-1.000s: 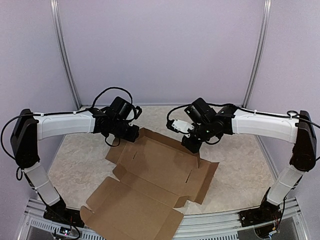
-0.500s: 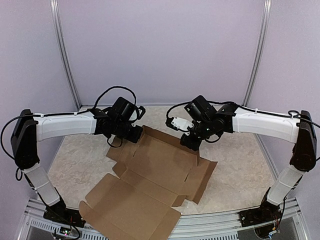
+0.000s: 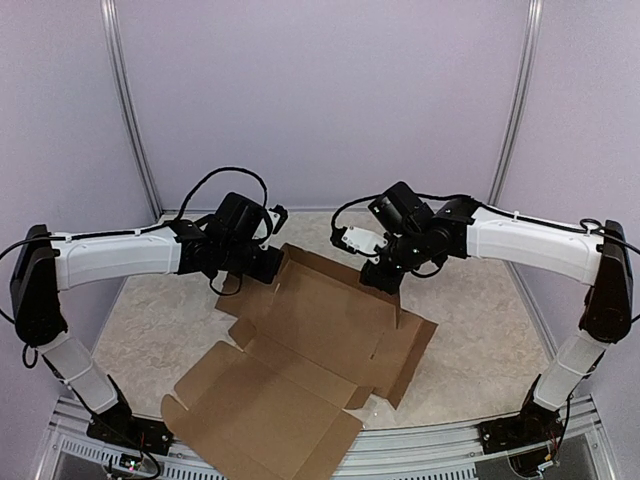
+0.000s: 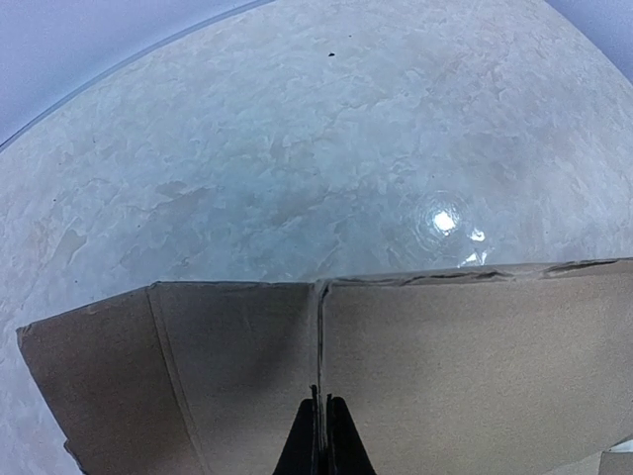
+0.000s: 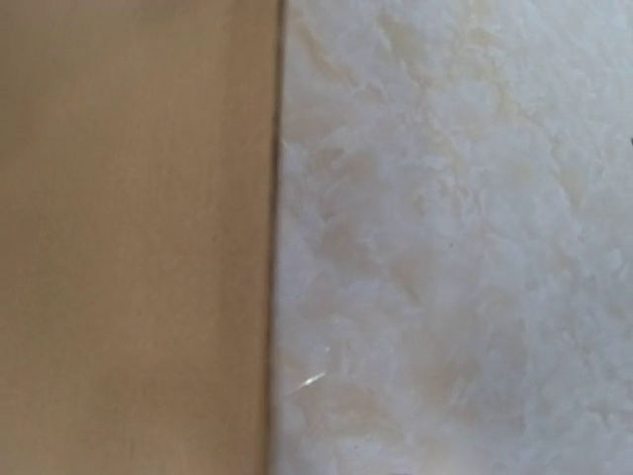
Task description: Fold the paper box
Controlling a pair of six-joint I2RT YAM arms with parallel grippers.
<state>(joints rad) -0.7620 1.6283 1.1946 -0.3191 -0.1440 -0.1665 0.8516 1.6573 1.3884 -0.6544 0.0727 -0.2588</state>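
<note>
The paper box [image 3: 300,350] is opened out with its far side raised off the counter [image 3: 150,320], between the 2 arms, its nearest flap reaching the counter's near edge. The left claw [image 3: 262,268] sits at the box's far left corner. In its wrist view, the fingertips [image 4: 309,445] are pressed together against a brown panel [image 4: 445,366] beside a slit. The right claw [image 3: 385,282] hangs over the box's far right edge. Its own camera shows only cardboard [image 5: 129,237] and counter, so its state cannot be told.
</note>
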